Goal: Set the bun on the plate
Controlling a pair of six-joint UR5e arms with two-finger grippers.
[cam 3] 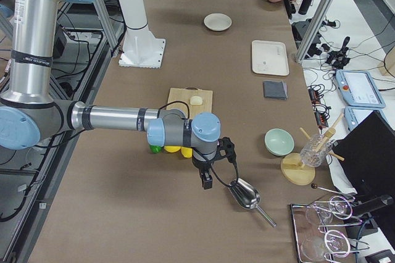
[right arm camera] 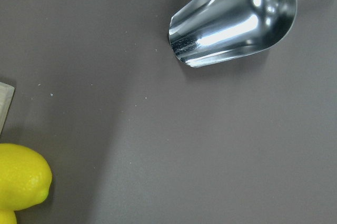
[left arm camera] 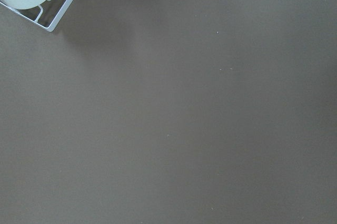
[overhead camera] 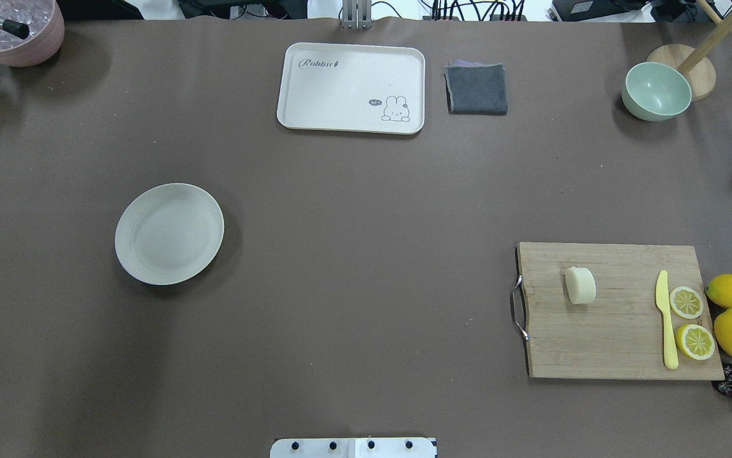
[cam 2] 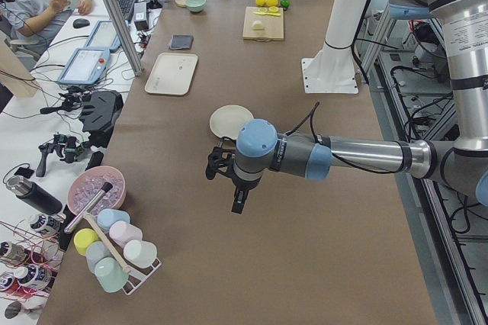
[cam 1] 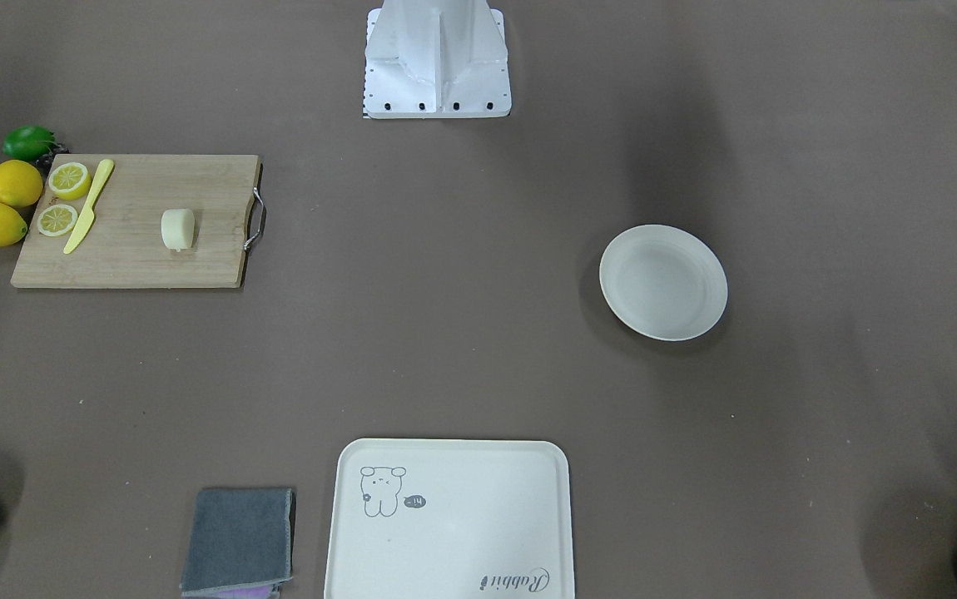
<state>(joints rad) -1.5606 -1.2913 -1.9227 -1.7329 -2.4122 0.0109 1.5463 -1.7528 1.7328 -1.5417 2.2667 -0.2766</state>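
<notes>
Front view: I've got the small pale cream rounded bun [cam 1: 178, 229] lying on the rectangular bamboo cutting board [cam 1: 146, 262], and the round off-white plate [cam 1: 663, 283] well apart from that board. Left side view: left gripper [cam 2: 239, 201] far from the board, grip unreadable. Right side view: right gripper [cam 3: 208, 181] near the board, and it is empty, but I cannot tell whether it is open or closed.
</notes>
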